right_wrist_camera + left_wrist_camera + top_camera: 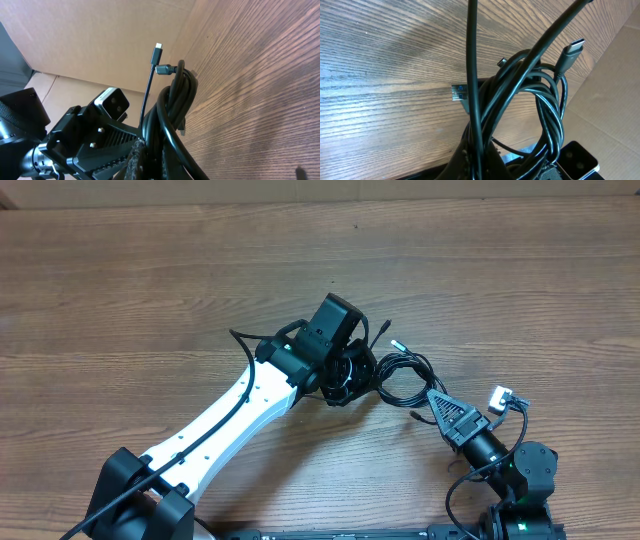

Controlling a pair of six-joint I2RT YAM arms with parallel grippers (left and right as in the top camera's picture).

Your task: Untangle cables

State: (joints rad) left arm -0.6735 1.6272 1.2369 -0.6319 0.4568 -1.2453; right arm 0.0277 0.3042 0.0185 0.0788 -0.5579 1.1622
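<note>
The cables (405, 370) are a small tangled coil of thin black cords at the table's centre, between my two grippers. My left gripper (352, 380) is shut on the coil's left side. My right gripper (432, 395) is shut on its lower right side. In the left wrist view the cables (545, 100) loop up out of the jaws (480, 165), with a grey plug (572, 50) and a blue-tipped plug (460, 92) sticking out. In the right wrist view the cables (177, 90) run between the pads (160, 160), and one plug (158, 47) points up.
The wooden table (150, 290) extends all round the coil. A cardboard wall (100, 40) stands beyond the table's edge. The white left arm (230, 415) reaches in from the bottom left. The left gripper's body (95, 130) shows close beside the right one.
</note>
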